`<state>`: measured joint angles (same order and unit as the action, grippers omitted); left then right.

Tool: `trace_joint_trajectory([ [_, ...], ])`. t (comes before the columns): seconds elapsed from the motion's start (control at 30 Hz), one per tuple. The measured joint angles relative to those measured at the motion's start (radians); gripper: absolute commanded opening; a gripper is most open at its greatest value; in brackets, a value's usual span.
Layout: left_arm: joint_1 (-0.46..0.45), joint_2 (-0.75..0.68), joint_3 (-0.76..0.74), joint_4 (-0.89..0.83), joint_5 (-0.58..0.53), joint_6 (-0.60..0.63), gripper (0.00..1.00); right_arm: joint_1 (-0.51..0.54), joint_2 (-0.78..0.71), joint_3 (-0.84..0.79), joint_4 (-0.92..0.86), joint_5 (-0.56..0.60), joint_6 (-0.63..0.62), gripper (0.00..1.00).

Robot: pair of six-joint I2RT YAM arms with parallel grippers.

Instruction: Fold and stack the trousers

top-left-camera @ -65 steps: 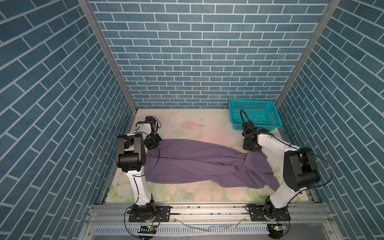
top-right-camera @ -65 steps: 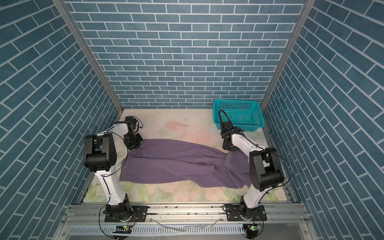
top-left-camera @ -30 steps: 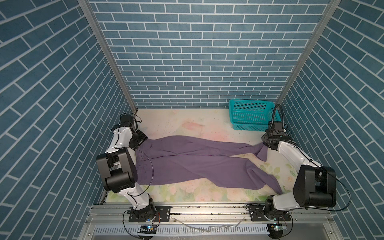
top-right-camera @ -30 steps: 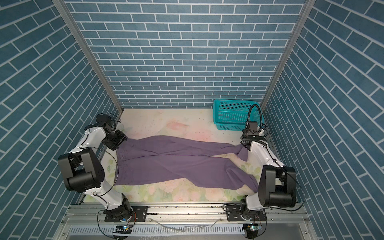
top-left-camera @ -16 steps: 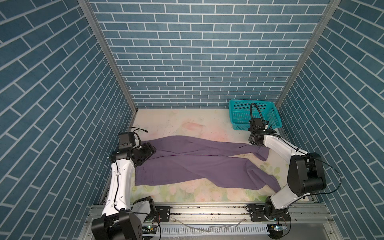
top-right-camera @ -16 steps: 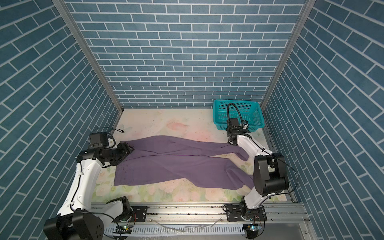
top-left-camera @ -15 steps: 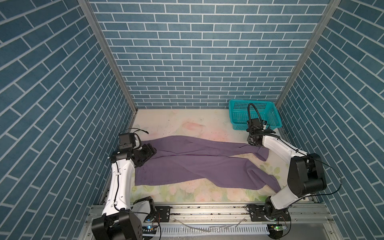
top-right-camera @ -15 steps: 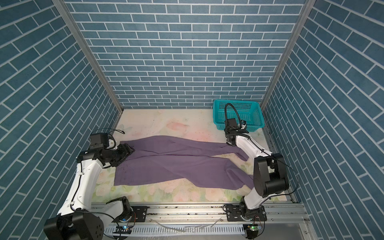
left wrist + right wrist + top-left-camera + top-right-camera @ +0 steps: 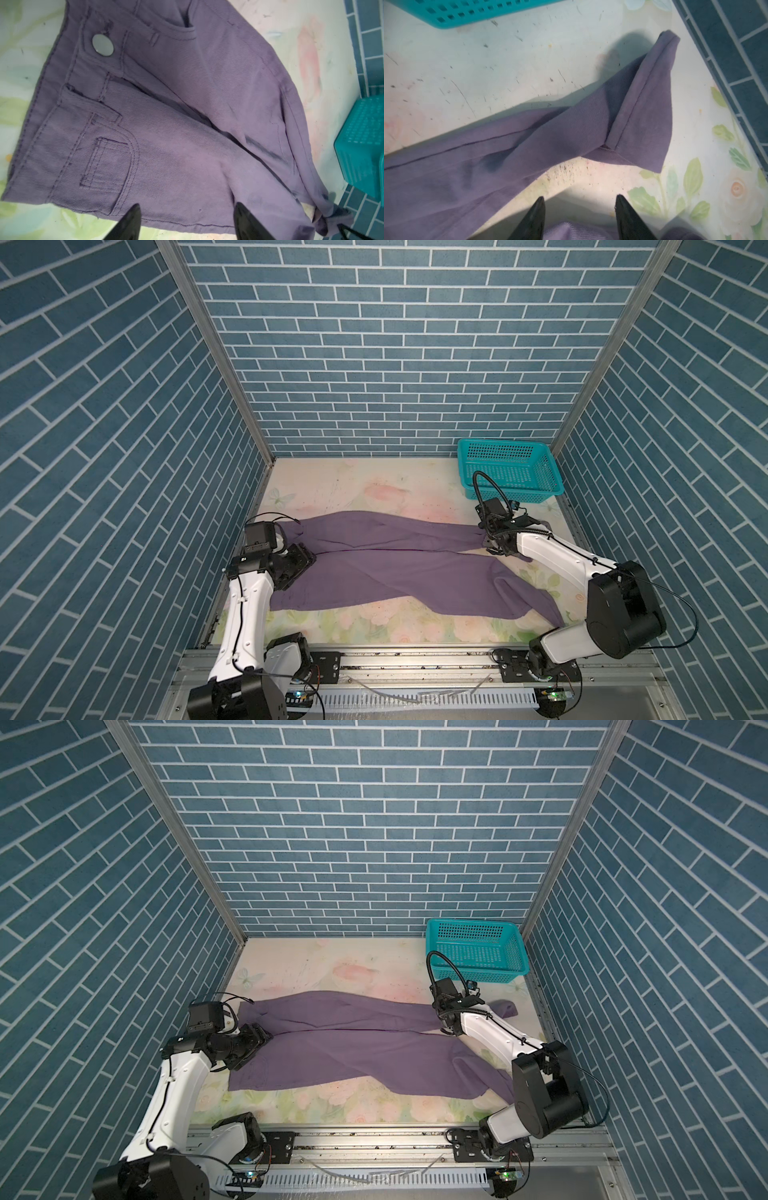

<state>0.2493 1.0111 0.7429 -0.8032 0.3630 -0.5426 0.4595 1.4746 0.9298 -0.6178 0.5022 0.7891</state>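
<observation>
You see the trousers (image 9: pixel 374 568) spread flat on the tabletop (image 9: pixel 353 485), waist left and 2 legs right, with the left gripper (image 9: pixel 187 205) above the waistband (image 9: pixel 62 99) and the right gripper (image 9: pixel 579 199) near the far cuff (image 9: pixel 643 124), both with jaws apart and empty; folding looks unstarted, so next you likely grasp those ends.

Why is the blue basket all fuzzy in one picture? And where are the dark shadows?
Left wrist view: the basket is out of focus, while the trousers look sharp. Right wrist view: a soft dark shadow lies on the table beside the trousers' cuff. Both top views: sharp and evenly lit.
</observation>
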Motion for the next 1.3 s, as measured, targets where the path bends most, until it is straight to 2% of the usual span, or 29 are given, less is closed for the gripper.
trace_joint_trajectory([
  [0.13,-0.001,0.070,-0.045,0.065,-0.045,-0.040,0.70,-0.040,0.014,-0.032,0.008,-0.019,-0.018,0.39],
  [0.23,-0.005,0.177,-0.051,0.106,-0.069,-0.068,0.68,-0.104,0.063,-0.031,0.044,-0.055,-0.038,0.39],
  [0.3,-0.009,0.258,-0.032,0.128,-0.083,-0.077,0.70,-0.137,0.098,-0.030,0.067,-0.075,-0.047,0.41],
  [0.43,-0.013,0.366,0.031,0.165,-0.105,-0.094,0.72,-0.159,0.188,0.029,0.084,-0.122,-0.082,0.41],
  [0.63,-0.014,0.446,0.106,0.204,-0.134,-0.117,0.73,-0.174,0.357,0.229,0.118,-0.162,-0.143,0.40],
  [0.87,-0.028,0.489,0.168,0.190,-0.165,-0.116,0.74,-0.227,0.445,0.369,0.145,-0.186,-0.194,0.35],
  [1.03,-0.034,0.489,0.208,0.163,-0.197,-0.114,0.74,-0.244,0.398,0.350,0.155,-0.205,-0.212,0.35],
  [1.17,-0.063,0.525,0.280,0.153,-0.209,-0.122,0.75,-0.244,0.218,0.251,0.154,-0.231,-0.228,0.37],
  [1.3,-0.124,0.635,0.417,0.139,-0.229,-0.126,0.77,-0.241,0.095,0.197,0.159,-0.287,-0.256,0.43],
])
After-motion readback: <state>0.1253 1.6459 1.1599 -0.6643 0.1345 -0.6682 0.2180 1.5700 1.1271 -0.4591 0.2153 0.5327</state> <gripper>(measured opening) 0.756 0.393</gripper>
